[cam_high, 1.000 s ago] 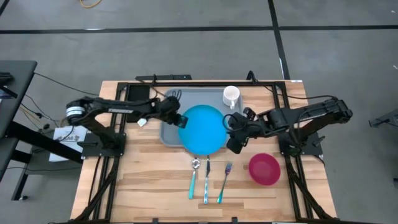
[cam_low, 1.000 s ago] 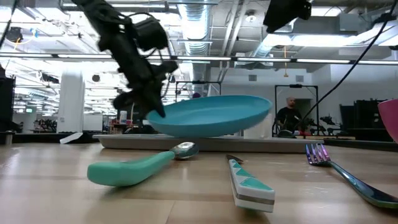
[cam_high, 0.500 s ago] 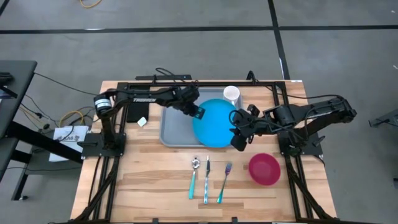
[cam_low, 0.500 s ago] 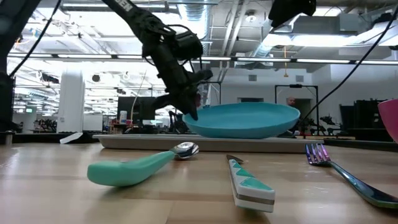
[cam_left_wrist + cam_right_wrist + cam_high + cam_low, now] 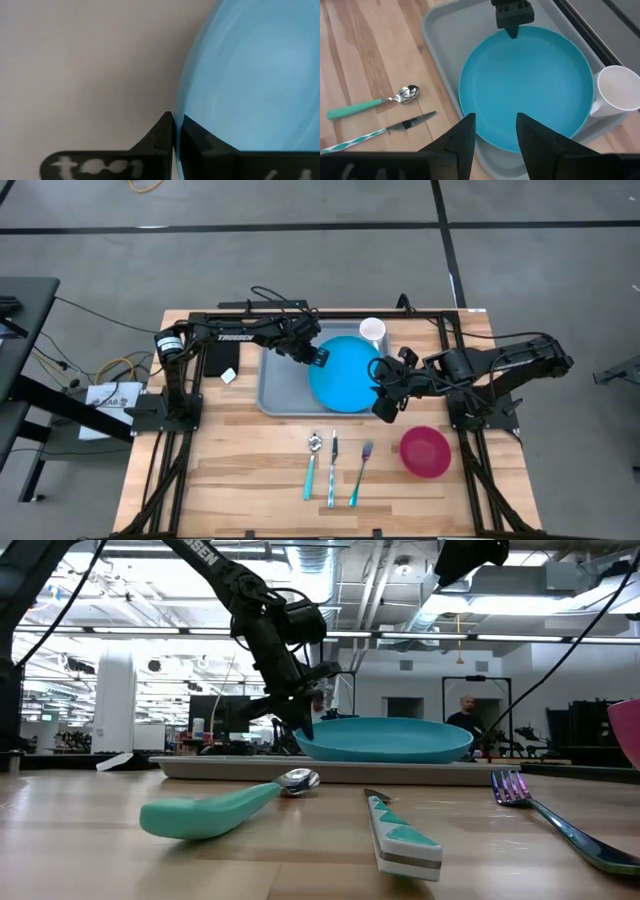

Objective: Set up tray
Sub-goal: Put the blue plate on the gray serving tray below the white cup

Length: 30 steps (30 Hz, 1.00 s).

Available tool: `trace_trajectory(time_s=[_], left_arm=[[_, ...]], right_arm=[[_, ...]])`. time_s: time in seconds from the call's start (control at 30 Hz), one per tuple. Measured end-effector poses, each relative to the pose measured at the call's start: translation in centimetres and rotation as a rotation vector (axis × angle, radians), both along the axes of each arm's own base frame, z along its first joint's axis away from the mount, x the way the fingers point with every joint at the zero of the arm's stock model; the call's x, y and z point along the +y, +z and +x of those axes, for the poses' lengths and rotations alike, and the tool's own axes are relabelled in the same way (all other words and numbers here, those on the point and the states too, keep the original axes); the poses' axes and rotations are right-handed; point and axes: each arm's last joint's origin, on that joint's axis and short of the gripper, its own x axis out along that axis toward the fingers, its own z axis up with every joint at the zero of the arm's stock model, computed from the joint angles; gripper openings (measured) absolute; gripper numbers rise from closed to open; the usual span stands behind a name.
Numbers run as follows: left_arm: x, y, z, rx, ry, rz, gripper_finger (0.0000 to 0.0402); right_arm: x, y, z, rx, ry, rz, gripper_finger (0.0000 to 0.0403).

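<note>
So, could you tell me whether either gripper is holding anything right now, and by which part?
The left gripper pinches the blue plate by its rim, on the edge toward the left arm, over the tray. The right gripper is open and holds nothing.

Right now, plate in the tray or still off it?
Still off it. The plate is just above the tray, level in the low view; left gripper pinches its edge, right gripper open beside it.
</note>
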Motion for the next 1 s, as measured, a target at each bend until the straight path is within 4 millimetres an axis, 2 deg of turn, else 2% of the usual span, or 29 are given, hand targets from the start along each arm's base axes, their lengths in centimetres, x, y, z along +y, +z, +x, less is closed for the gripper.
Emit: trace_trajectory(time_s=[0.43, 0.7, 1.0], left_arm=[[0.1, 0.1, 0.2, -0.004, 0.023, 0.041, 0.0000], [-0.9, -3.2, 1.8, 0.003, 0.014, -0.051, 0.0000], [-0.8, -3.2, 1.8, 0.005, 0.008, -0.026, 0.0004]], right_arm=[[0.0, 0.0, 0.0, -0.002, 0.003, -0.022, 0.0133], [0.0, 0.2, 0.3, -0.029, 0.003, -0.015, 0.0134], [0.0, 0.2, 0.3, -0.029, 0.002, -0.016, 0.0134]])
